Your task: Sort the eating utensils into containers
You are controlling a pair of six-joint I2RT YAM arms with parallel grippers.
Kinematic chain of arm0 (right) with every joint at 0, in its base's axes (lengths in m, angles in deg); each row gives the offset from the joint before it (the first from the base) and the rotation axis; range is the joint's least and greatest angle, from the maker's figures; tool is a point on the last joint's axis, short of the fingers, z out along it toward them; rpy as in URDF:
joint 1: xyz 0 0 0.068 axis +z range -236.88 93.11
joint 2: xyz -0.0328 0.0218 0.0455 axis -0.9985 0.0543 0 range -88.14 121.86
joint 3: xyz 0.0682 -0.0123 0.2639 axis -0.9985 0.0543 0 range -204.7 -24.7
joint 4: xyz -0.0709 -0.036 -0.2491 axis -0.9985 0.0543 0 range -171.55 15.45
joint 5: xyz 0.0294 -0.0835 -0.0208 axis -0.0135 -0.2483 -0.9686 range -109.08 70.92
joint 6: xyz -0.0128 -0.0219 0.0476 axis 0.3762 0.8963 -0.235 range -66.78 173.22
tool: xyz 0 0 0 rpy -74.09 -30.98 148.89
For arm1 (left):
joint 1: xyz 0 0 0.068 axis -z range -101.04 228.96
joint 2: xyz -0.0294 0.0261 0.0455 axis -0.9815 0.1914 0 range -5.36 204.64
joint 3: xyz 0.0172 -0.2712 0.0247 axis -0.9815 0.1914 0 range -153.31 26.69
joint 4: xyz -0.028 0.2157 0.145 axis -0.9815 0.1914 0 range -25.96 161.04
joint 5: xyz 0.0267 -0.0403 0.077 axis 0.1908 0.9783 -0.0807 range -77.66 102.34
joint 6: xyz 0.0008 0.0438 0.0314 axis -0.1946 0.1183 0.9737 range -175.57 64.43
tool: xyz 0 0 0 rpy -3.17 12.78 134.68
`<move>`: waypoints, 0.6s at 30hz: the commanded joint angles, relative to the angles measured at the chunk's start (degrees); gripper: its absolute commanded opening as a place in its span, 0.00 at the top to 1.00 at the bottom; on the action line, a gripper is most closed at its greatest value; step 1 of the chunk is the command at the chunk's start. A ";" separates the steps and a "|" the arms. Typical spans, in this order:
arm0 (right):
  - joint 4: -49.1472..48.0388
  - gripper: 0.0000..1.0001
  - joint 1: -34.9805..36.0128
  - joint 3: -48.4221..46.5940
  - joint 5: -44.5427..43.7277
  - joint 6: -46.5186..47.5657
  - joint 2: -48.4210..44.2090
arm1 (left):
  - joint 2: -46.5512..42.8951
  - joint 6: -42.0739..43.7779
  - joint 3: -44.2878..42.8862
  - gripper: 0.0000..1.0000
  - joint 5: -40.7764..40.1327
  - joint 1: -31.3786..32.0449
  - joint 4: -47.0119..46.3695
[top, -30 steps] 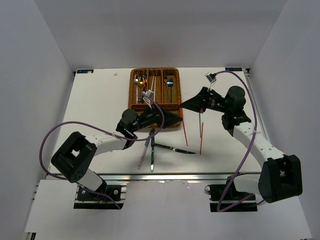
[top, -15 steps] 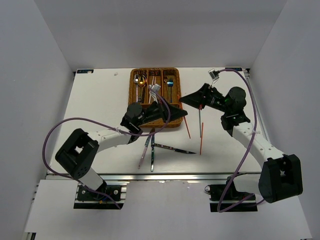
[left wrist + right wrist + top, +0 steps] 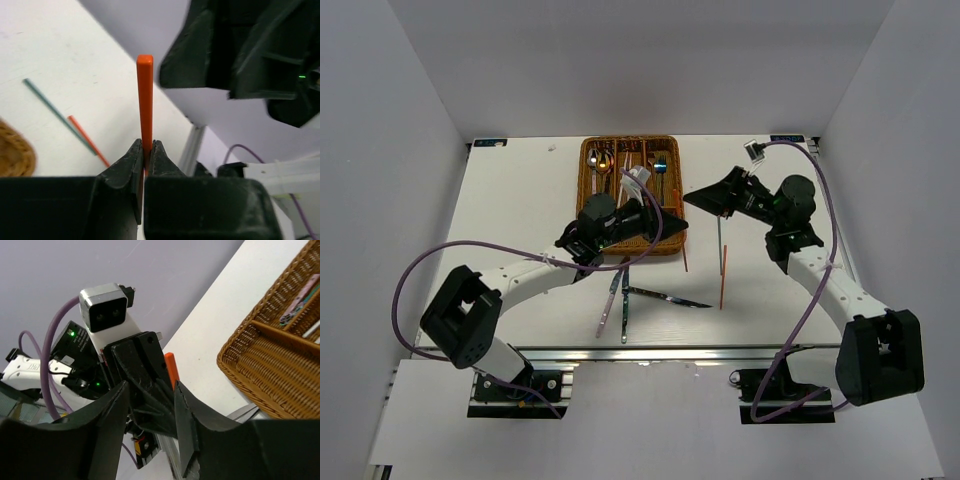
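My left gripper point(image 3: 679, 226) is shut on a red chopstick point(image 3: 685, 256) just right of the wicker tray point(image 3: 585, 190); the stick hangs steeply in the air above the table. In the left wrist view the jaws point(image 3: 145, 145) pinch the stick point(image 3: 145, 95), its square end pointing up. My right gripper point(image 3: 689, 200) stands open right beside it; its wrist view shows its fingers point(image 3: 150, 390) spread around the left gripper's tip and the stick's end point(image 3: 170, 369), not touching the stick. The tray holds spoons and other cutlery point(image 3: 603, 160).
A green chopstick point(image 3: 719, 235) and another red one point(image 3: 723, 276) lie on the table right of the tray. In front of the tray lie a knife point(image 3: 667, 298) and two slim utensils point(image 3: 608, 305). Tray corner point(image 3: 270, 355) is close to the right gripper.
The left gripper moved up beside the right one and shut on the red chopstick. The right gripper, shut on it before, has opened its jaws.
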 commanded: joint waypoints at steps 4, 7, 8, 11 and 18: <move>-1.02 0.52 -4.36 0.46 0.56 -0.63 -1.39 | -3.13 6.46 -3.41 1.00 -8.91 -0.16 12.23; 1.34 0.52 -6.56 0.81 -0.66 0.51 -1.30 | -3.13 8.13 -5.25 1.00 -12.77 -0.51 15.57; 3.53 0.52 -7.43 0.82 -1.02 1.21 -1.30 | -2.87 9.35 -5.95 1.00 -13.65 -0.60 16.71; 7.93 0.52 -11.30 1.08 -3.12 3.83 -2.09 | -1.73 11.55 -10.26 1.00 -18.40 -1.74 22.95; 27.71 0.50 -13.77 -3.58 -18.75 15.17 -4.81 | 6.06 16.91 -25.18 1.00 -33.07 -7.63 40.32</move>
